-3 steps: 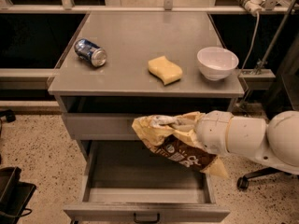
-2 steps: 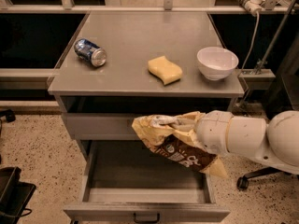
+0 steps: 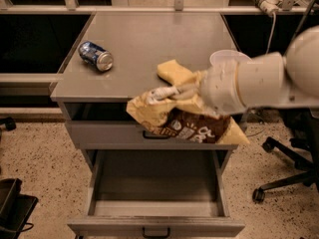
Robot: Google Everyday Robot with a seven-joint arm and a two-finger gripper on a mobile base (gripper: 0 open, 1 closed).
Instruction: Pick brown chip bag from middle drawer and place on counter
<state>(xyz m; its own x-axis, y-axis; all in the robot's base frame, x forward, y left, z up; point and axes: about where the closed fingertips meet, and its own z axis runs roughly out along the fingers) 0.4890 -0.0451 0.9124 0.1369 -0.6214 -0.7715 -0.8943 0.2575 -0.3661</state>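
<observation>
The brown chip bag [image 3: 184, 121], tan-yellow on top and dark brown below with white lettering, hangs in the air in front of the counter's front edge. My gripper [image 3: 167, 92] is shut on the bag's upper part, its white fingers [image 3: 162, 91] pointing left. The white arm comes in from the right. The middle drawer [image 3: 154, 183] stands pulled open below, its grey floor bare. The counter [image 3: 149, 44] lies behind the bag.
A blue soda can [image 3: 95, 56] lies on its side at the counter's left. A yellow sponge [image 3: 174, 72] sits near the front edge, partly behind the arm. A white bowl [image 3: 227, 58] is mostly hidden by the arm. An office chair base [image 3: 279, 183] stands right.
The arm has lifted the bag higher, from in front of the drawers up to the level of the counter's front edge. The arm now covers most of the bowl.
</observation>
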